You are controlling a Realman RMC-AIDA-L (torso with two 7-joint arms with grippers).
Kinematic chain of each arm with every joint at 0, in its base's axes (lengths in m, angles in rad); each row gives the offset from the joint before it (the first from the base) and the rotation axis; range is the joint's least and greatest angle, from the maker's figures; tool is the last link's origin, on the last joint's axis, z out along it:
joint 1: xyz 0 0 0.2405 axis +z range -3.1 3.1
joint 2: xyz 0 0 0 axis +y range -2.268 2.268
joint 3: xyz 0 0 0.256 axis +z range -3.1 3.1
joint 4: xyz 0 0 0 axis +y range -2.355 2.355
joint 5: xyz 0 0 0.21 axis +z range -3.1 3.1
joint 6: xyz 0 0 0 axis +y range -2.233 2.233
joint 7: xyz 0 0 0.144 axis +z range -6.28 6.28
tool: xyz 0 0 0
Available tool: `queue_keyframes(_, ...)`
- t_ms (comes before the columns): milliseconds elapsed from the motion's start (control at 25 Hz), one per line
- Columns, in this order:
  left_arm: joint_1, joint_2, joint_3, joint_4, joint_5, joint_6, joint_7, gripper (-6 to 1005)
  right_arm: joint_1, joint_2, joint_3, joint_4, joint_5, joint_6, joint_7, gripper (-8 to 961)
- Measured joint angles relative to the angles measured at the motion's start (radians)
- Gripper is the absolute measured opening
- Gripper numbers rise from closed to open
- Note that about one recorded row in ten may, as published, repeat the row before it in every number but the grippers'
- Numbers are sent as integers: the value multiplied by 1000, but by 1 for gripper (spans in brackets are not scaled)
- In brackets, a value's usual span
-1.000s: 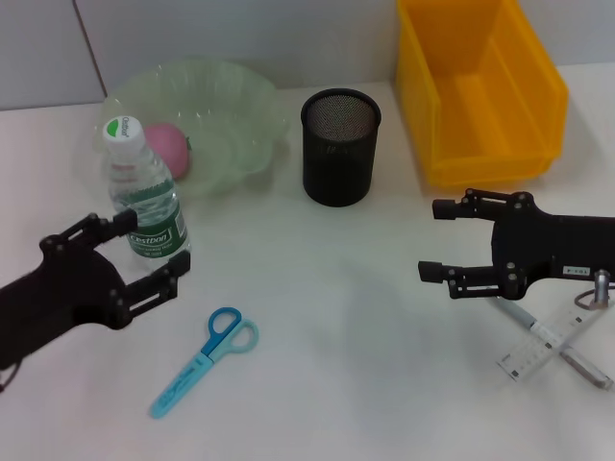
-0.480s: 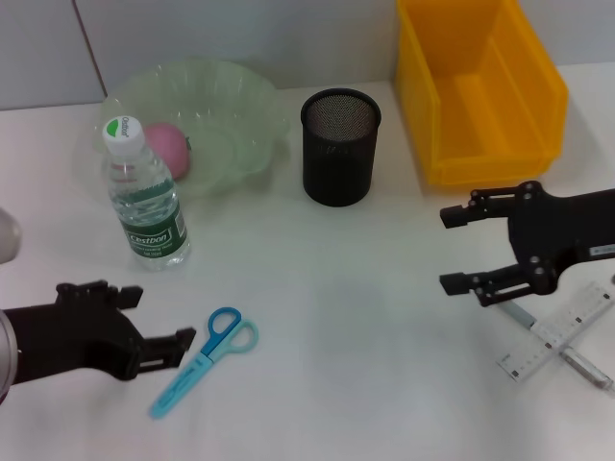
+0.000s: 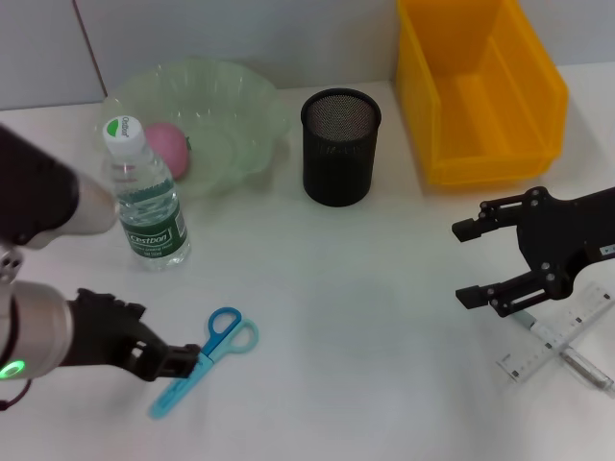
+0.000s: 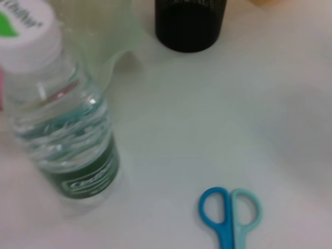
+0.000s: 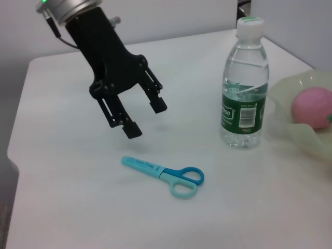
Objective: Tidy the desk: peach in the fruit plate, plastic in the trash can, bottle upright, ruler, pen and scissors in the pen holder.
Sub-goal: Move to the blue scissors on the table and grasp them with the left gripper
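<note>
At the left, the left gripper [image 3: 178, 363] hung with its jaws wide apart just above the blue scissors [image 3: 205, 360], which lay flat on the white table [image 3: 356, 327]. Behind them the bottle [image 3: 142, 197] stood upright beside the fruit plate [image 3: 226, 115] holding the peach [image 3: 168, 147]. The mesh pen holder [image 3: 340, 146] stood mid-table, the yellow bin [image 3: 478, 86] farther right. The right gripper [image 3: 466, 264] hovered spread wide, beside the ruler [image 3: 557, 334] and what was probably the pen [image 3: 583, 364], crossed.
</note>
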Motion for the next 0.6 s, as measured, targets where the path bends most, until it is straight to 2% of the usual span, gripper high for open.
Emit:
queue_keyframes(40,0,0,0,0,0,0,0,799,-2,2,0,-1,2,0,-11,815)
queue_keyframes(80,-67,-2,6,-14,1,47,-57,798,-5,4,0,-1,3,2,-23,815)
queue_keyframes(120,-100,-2,5,-33,-2,69,-80,798,-5,4,0,-1,3,2,-23,814)
queue_keyframes(280,-120,-3,4,-46,-3,79,-89,798,-6,6,5,-3,4,0,-45,814)
queue_keyframes(320,-180,-6,-2,-101,-21,109,-103,798,-6,6,5,-3,4,0,-45,814)
queue_keyframes(360,-206,-7,-4,-133,-34,112,-103,798,-6,6,6,-3,4,0,-49,814)
queue_keyframes(600,-278,-6,-26,-249,-53,109,-103,798,-10,18,7,-4,4,5,-78,814)
